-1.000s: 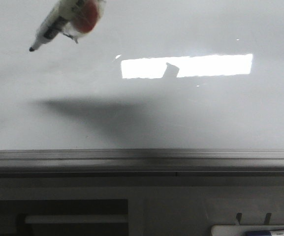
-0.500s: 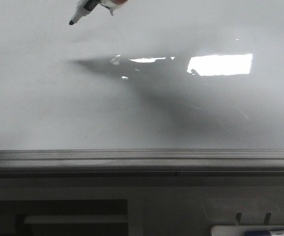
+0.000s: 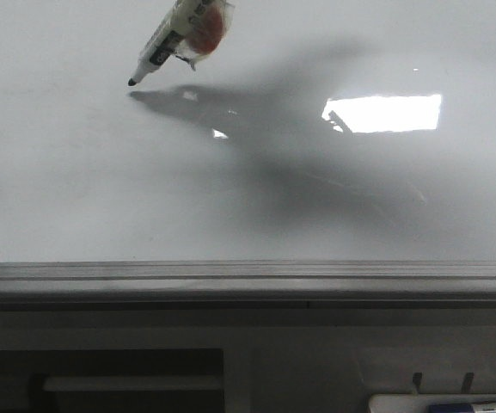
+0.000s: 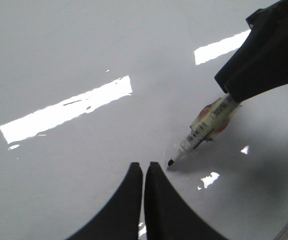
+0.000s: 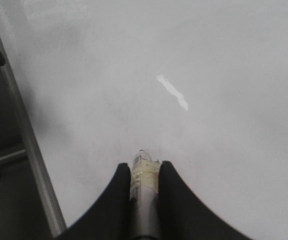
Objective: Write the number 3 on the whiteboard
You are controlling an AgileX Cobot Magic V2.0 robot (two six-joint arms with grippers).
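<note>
The right tool (image 5: 144, 172) is clenched around a marker (image 3: 168, 43), tilted with its black tip at or just above the whiteboard (image 3: 76, 189), left of the bright reflection (image 3: 385, 113). The left tool (image 4: 144, 172) is pressed closed, empty, away from that tip. No stroke shows.

My front camera looks forward and low across the whiteboard (image 3: 76, 189) from its near metal edge. Each wrist camera sits close above my own pincer, angled down onto the board. Front and left wrist views share the marker (image 3: 166, 43) (image 4: 203, 132).
</note>
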